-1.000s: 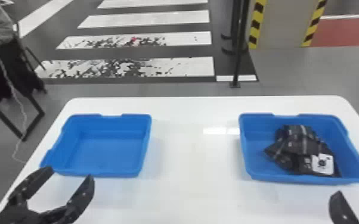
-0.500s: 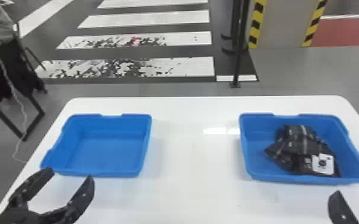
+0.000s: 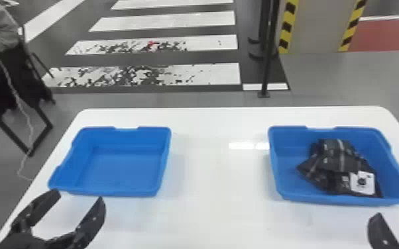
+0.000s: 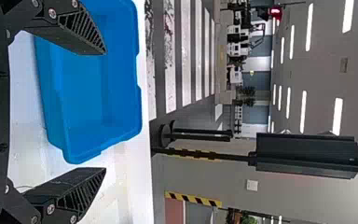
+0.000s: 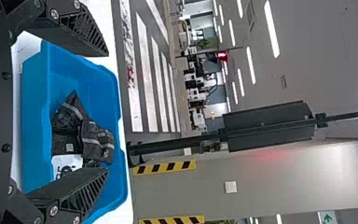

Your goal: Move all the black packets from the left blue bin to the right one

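Observation:
My left gripper (image 3: 78,195) is open in front of the left blue bin (image 3: 122,191), whose inside is bare blue. In the left wrist view the gripper (image 4: 105,112) stands with fingers wide apart, the left bin (image 4: 84,79) beyond them. Several black packets (image 3: 336,162) lie heaped in the right blue bin (image 3: 288,195), one with a white label. One finger of my right gripper (image 3: 382,231) shows near that bin's front side. In the right wrist view the right gripper (image 5: 107,112) is open with nothing held, the packets (image 5: 91,140) in the bin (image 5: 32,116) beyond.
Both bins stand apart on a white table (image 3: 215,178), with bare tabletop between them. Behind the table are a black post (image 3: 268,59) and a striped pillar (image 3: 318,26). At the far left is a black chair frame (image 3: 39,132) with a pale cable.

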Controlling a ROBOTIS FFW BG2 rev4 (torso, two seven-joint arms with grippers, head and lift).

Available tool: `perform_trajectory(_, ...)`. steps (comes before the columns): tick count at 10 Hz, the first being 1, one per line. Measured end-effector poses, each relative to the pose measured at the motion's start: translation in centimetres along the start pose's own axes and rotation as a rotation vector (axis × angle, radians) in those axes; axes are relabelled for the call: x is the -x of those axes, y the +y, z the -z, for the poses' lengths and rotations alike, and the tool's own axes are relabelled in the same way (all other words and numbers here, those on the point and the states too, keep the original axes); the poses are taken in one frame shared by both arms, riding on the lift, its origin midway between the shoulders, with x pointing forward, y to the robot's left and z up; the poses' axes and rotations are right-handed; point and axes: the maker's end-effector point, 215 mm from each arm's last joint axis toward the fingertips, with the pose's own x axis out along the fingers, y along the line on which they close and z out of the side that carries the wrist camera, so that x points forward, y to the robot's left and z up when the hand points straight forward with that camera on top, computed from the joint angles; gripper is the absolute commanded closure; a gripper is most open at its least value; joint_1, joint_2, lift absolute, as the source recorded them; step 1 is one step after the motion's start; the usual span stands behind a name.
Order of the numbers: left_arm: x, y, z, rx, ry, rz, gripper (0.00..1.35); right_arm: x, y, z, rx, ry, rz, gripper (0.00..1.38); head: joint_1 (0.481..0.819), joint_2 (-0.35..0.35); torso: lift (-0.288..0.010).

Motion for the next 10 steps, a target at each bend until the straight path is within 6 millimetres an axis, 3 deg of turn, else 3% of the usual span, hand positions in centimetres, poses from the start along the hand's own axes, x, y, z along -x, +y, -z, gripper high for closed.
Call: perform_trajectory(10,0.03,-0.20,0.46,0.015,0.012,0.003,0.16,-0.02,-0.10,0.05,-0.008,-0.003,0.003,0.15,0.695,0.121,-0.138)
